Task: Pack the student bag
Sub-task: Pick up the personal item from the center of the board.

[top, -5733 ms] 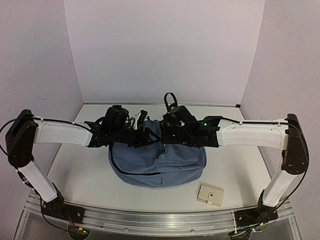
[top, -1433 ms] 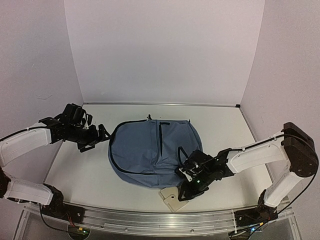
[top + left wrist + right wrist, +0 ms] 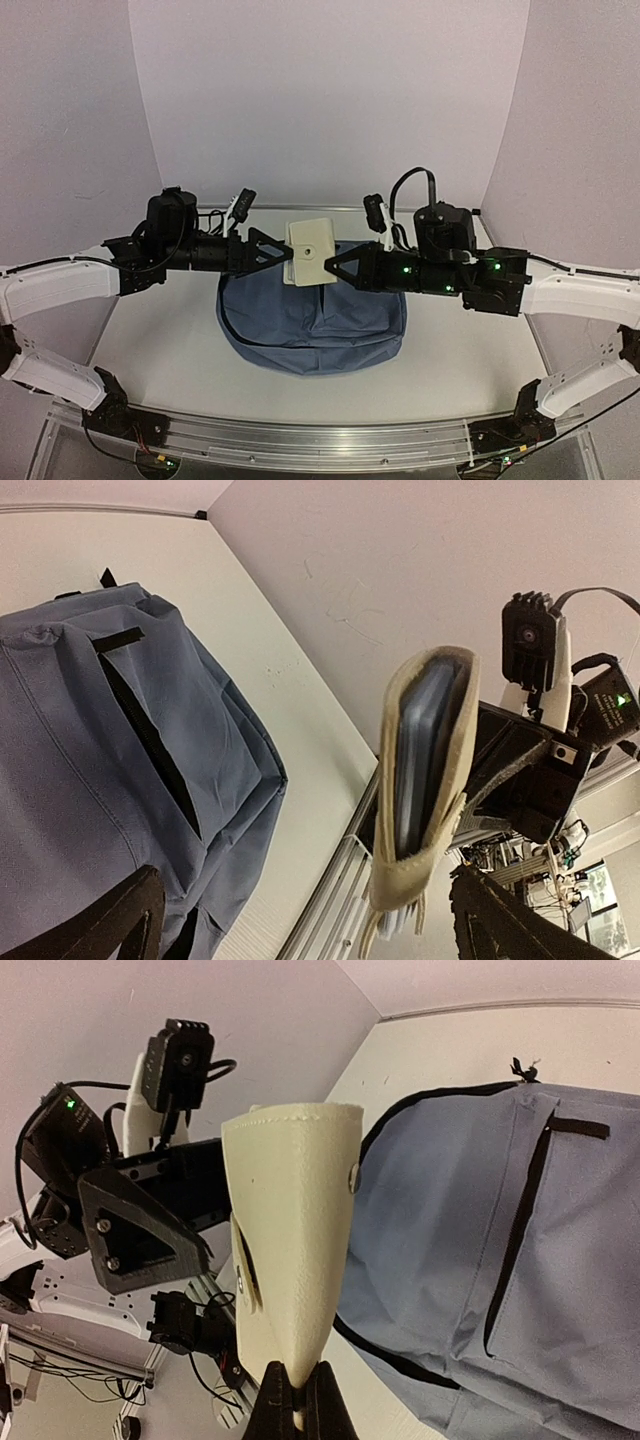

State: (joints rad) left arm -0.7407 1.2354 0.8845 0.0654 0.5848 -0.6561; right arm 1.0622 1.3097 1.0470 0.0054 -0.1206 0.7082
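Two tools meet high over the student bag; the right tool pinches a cream pouch tight, the left tool gapes wide, facing it.

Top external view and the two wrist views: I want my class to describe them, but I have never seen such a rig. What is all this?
The machine is two robot arms bolted at the near edge of a white table. The top external view looks down from above and behind them. Each wrist view comes from a camera on one arm, looking along its own tool. On the table lies a slate-blue student bag, with a dark zip pocket showing. Above it, the right tool is shut on the edge of a cream fabric pouch, holding it in the air. The left tool is open and faces the pouch from the other side, not gripping it.
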